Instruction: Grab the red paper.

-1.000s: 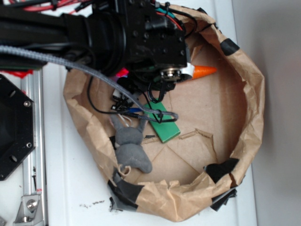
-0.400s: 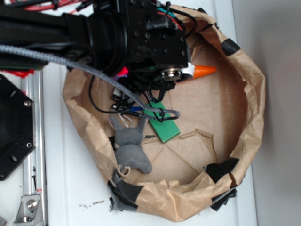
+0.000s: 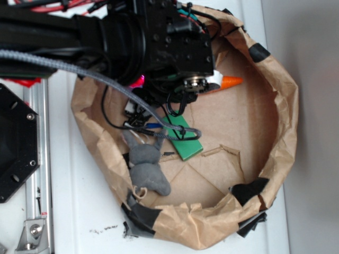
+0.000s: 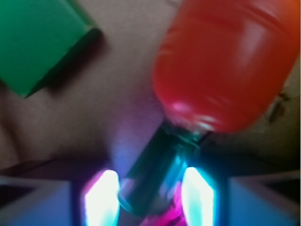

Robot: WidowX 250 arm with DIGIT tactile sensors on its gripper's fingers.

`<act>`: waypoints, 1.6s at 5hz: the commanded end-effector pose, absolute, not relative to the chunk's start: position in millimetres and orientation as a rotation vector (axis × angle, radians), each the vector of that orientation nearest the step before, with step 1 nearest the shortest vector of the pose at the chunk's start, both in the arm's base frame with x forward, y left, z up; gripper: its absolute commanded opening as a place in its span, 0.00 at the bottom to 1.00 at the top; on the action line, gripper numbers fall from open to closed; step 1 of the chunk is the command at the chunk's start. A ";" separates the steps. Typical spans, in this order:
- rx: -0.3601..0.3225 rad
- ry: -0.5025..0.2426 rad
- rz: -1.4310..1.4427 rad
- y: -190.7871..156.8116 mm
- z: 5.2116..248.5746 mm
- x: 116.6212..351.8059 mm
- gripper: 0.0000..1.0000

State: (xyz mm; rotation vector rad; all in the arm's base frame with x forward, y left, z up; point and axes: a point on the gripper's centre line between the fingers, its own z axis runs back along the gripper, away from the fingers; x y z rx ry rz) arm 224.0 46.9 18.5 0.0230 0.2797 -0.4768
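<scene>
Orange carrot (image 4: 225, 61), its green stem between the part-open, empty gripper (image 4: 148, 197): risk of grabbing it, red paper beside it.

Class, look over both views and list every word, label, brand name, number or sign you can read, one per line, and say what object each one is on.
None: no readable text shows in either view.
Robot arm housing: no legible marking.
Green block, grey plush toy, orange carrot, brown paper ring: all plain.
Wrist view: too blurred to read anything.
</scene>
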 end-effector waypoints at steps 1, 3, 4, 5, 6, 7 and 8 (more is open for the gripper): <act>0.037 0.215 -0.446 52.9 49.0 210.5 1.00; 0.067 0.258 -0.376 67.6 41.2 201.5 1.00; 0.070 0.236 -0.344 75.0 46.0 198.7 1.00; 0.072 0.241 -0.315 80.0 42.5 199.6 1.00; 0.142 0.290 -0.245 90.9 34.6 192.3 1.00; 0.198 0.401 -0.132 100.1 26.5 186.9 1.00; 0.198 0.395 -0.121 97.8 27.1 191.8 0.17</act>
